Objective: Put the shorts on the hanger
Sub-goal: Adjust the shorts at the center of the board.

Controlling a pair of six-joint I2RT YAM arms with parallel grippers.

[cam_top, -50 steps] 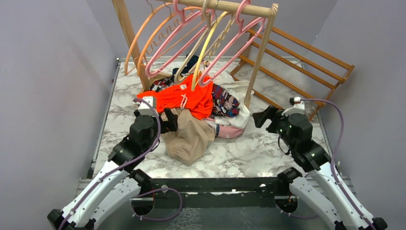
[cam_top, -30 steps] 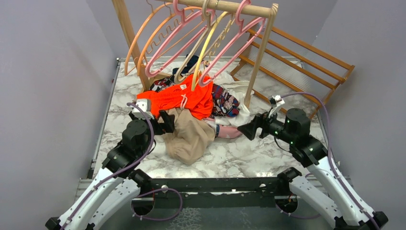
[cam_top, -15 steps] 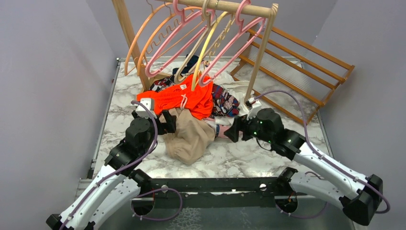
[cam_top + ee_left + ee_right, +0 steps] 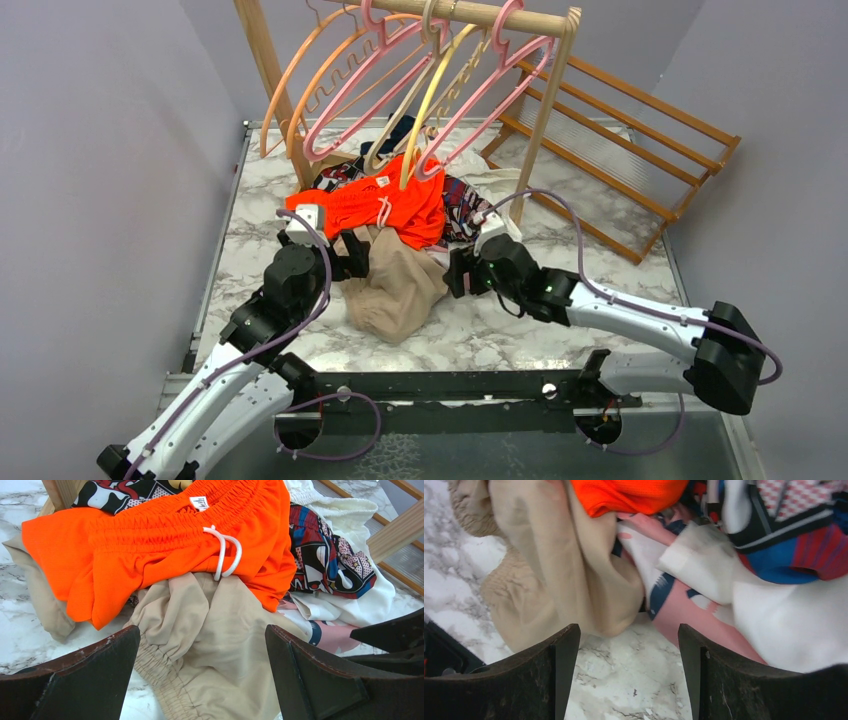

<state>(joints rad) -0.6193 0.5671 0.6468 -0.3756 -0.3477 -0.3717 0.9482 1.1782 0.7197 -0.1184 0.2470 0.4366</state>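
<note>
The right gripper had swung in from the far right of the table and now sat at the pile's right edge, while the left gripper had barely shifted. That put both tools on opposite flanks of the shorts, so the pick-up looked about to begin, though nothing was gripped yet. Both pairs of jaws stood wide open and empty. The tan fabric lay between and just ahead of the left jaws. It lay ahead of the right jaws too, towards their left finger. An orange garment lay beyond the left jaws, partly over the shorts. The hanger hung on the wooden rail, well beyond both jaws. By count there were one pair of tan shorts, one orange garment and two grippers. The rail seemed to carry six hangers: two pink, two orange, one yellow and one cream.
</note>
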